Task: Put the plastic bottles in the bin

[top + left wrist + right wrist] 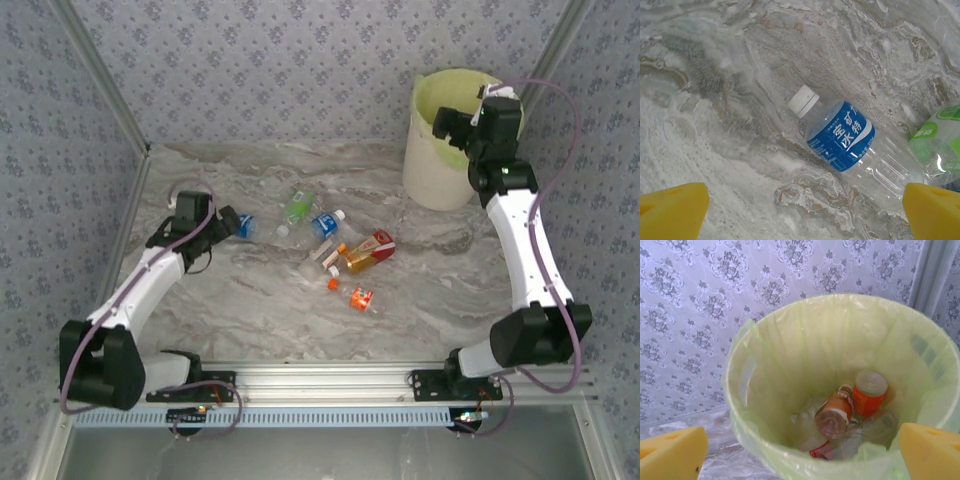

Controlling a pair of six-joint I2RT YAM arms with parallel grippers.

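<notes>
The left arm (150, 280) reaches forward and inward from its base, held low over the tabletop (250, 320). The left jaws stand wide open and empty, with a yellow fingertip (670, 210) on either side of a blue-label bottle (845, 137) that lies flat with a white cap. A green-label bottle (940, 140) lies just beside it. The right arm (520, 240) bends at the elbow and stretches up to the far right, its wrist tilted down over the bin (740, 390). The right jaws are spread wide and hold nothing. In the bin lie an orange-label bottle (869, 392), a brown bottle (832, 415) and some clear ones. More bottles (366, 252) lie loose mid-tabletop, between the arms.
</notes>
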